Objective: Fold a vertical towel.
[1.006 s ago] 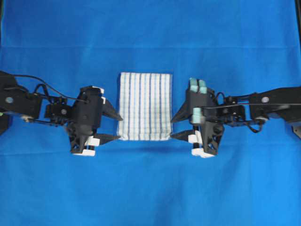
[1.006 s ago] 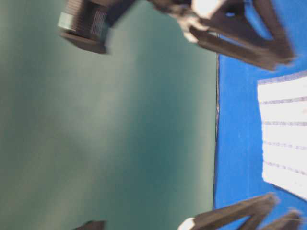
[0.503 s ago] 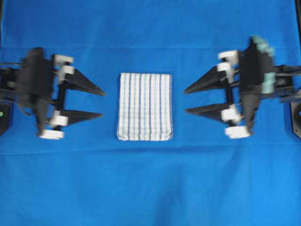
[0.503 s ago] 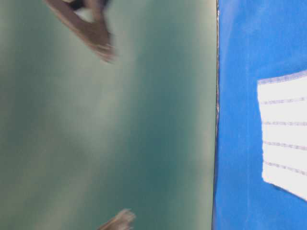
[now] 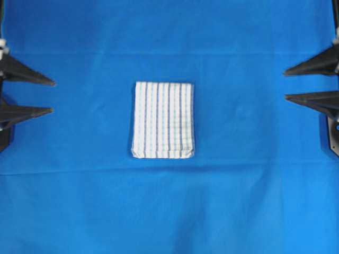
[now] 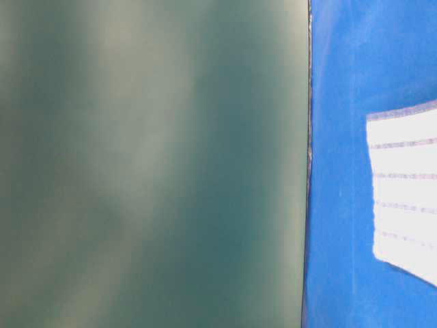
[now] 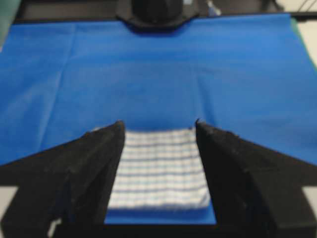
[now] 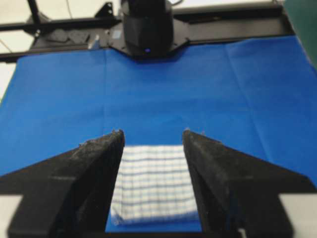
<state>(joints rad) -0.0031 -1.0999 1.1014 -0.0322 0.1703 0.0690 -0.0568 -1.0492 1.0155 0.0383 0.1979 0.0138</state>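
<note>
The towel [image 5: 162,120] is lying folded into a compact rectangle near the middle of the table, its blue and grey stripes running lengthwise toward the far and near edges, its corners squared and flat on the blue table cloth [image 5: 169,211]. The left claw [image 5: 29,96] is sitting at the left edge of the table, released, its two dark fingers [image 5: 32,79] pointing inward with a clear gap between them and gripping nothing. The right claw [image 5: 310,83] is sitting at the right edge, likewise released and grasping nothing, fingers aimed at the towel. Both claws are standing well apart from the towel. In each wrist view the towel is showing framed between the spread fingers [image 7: 94,163], lying beyond them.
</note>
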